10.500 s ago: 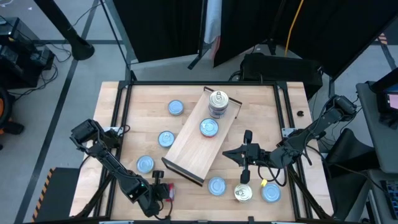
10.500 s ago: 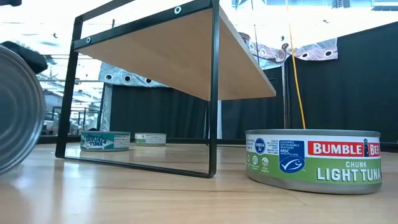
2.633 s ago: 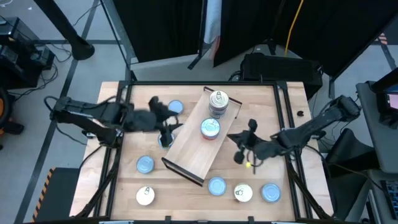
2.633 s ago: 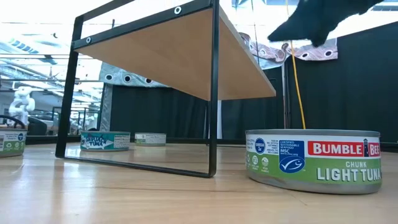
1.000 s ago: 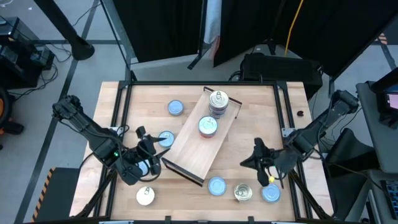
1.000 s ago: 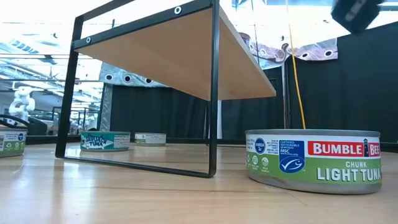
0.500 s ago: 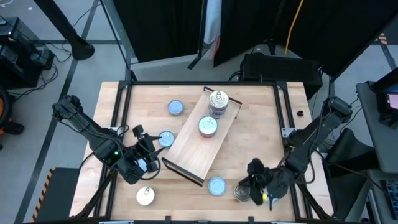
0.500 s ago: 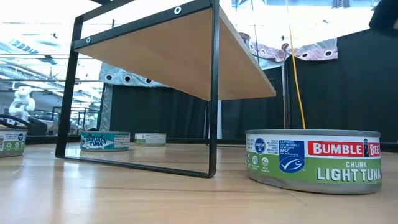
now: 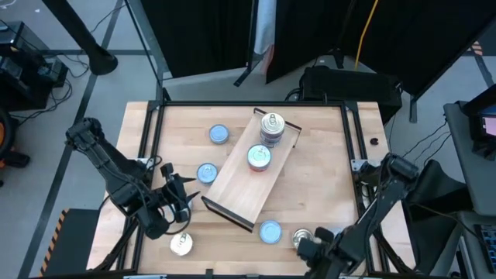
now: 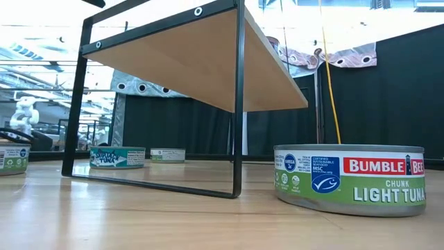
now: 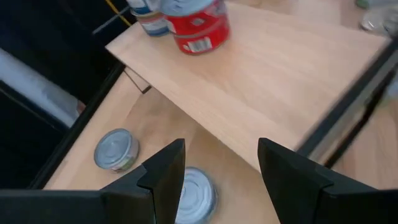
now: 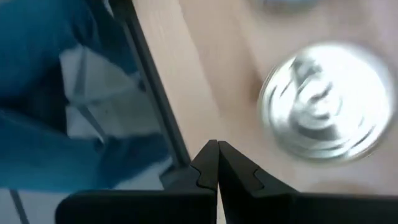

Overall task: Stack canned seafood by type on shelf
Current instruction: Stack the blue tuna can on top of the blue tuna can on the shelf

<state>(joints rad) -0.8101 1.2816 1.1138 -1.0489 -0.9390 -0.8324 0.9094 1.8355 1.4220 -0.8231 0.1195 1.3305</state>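
The shelf (image 9: 240, 186) lies slantwise in the middle of the table. On it stand a short stack of tins (image 9: 271, 128) and a blue-topped stack of two. Two blue-topped tins (image 9: 219, 134) (image 9: 207, 173) lie on the table left of it. A silver tin (image 9: 180, 244) sits near-left. A blue-topped tin (image 9: 270, 231) and a silver tin (image 9: 301, 235) sit near the front edge. My left gripper (image 9: 184, 194) hovers open by the shelf's near-left corner, nothing between its fingers (image 11: 221, 149). My right gripper (image 9: 304, 246) is shut (image 12: 217, 146), just near-side of the silver tin (image 12: 326, 99).
The table's black frame rail (image 12: 155, 93) runs close beside my right gripper. In the low view a green-labelled tuna tin (image 10: 350, 179) stands close at the right and the shelf's dark leg (image 10: 238, 104) rises mid-picture. Bare tabletop lies right of the shelf (image 9: 325, 155).
My right gripper, still shut, has swung toward the table's near edge and a little right. It has gone from beside the shelf's right side down to the front-right tins, and has left the low view. Its arm now covers the rightmost tin.
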